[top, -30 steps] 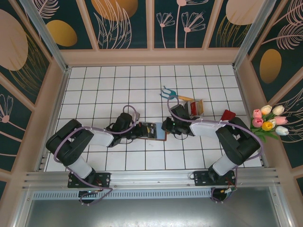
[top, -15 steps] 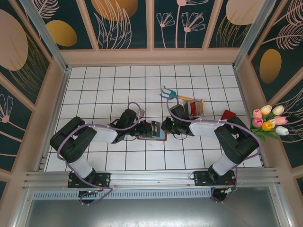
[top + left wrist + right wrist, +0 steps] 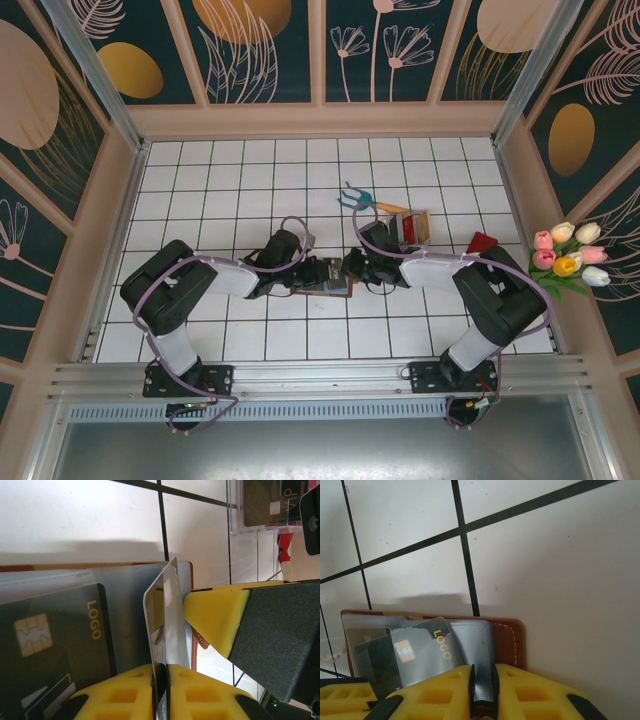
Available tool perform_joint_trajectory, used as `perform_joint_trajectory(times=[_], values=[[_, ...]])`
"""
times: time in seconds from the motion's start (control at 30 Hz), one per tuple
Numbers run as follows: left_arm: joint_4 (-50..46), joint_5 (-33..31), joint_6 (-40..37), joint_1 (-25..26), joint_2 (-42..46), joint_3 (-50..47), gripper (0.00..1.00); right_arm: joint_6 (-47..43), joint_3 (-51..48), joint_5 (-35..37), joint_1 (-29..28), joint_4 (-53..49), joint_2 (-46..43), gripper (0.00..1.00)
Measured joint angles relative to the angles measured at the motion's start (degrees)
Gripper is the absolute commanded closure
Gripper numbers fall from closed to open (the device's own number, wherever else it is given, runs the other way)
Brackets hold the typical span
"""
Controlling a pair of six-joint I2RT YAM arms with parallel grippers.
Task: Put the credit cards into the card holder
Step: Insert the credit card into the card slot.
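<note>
Dark plastic card (image 3: pixel 162 610) stands on edge, clamped between the pads of the left pincer (image 3: pixel 160 680), its far end over the open reddish-brown leather bifold wallet (image 3: pixel 512 635) on the white tiled worktop (image 3: pixel 545 555). The right pincer (image 3: pixel 483 682) is closed on one wallet edge, pinning it. If pushed askew, the card could ride over the dark card printed LOGO (image 3: pixel 60 630). It could also slip if the hold slackens early.
</note>
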State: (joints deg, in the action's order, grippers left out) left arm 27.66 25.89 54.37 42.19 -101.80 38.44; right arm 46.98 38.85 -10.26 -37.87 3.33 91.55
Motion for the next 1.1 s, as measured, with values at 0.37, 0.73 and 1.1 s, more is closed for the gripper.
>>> perform_joint_trajectory(times=[0.37,0.73,1.1], values=[[-9.01,-1.99,-4.74,0.74,1.22,3.76,0.90,0.11,-0.37,0.61,-0.02,0.39,-0.22,0.80],[-16.04,-4.24,-9.07,1.01,3.02,4.74,0.87,0.11,-0.37,0.81,-0.11,0.35,-0.22,0.80],[-20.46,-3.87,-13.66,0.28,4.02,6.14,0.90,0.07,-0.33,0.85,-0.11,0.26,-0.22,0.81]])
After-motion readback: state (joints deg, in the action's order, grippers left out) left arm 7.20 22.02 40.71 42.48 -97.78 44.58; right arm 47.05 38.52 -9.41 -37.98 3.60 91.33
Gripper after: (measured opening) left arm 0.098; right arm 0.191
